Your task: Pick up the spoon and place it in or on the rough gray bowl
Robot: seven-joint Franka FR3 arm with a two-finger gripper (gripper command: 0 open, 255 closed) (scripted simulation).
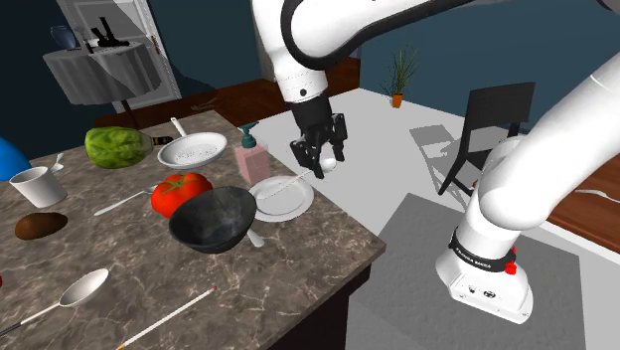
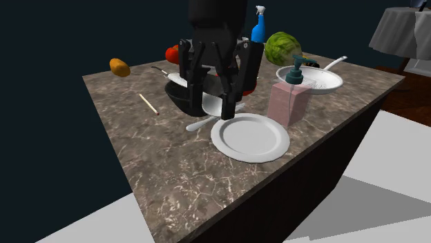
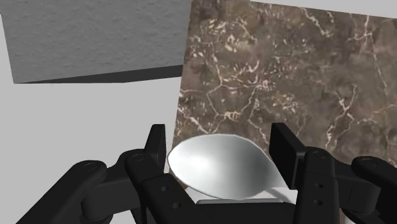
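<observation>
Peeking along the hand [image 3: 221, 159] in the wrist view, its two black fingers are clamped on the spoon [image 3: 219, 167], whose smooth pale oval bowl is wedged between them; past it there's brown veined marble worktop [image 3: 286, 76] and plain grey floor. The shoulder view adds the thin handle, slanting down from the hand over a round white plate [image 1: 281, 199]; can't tell if the tip touches it. Just beside the plate, on the shoulder view's left, sits the rough gray bowl [image 1: 212, 221], dark, deep and matte. A red tomato [image 1: 181, 191] is right behind it, and a pink soap dispenser [image 1: 252, 157] stands by the plate's far edge. In the second exterior view the hand blocks most of the bowl. Further out are a white colander [image 1: 192, 149], a green cabbage [image 1: 117, 146], a white mug [image 1: 38, 186] and a brown potato [image 1: 41, 225]; the second exterior view adds a blue spray bottle [image 2: 259, 26]. Off the worktop are a black chair [image 1: 487, 129] and a potted plant [image 1: 399, 75].
</observation>
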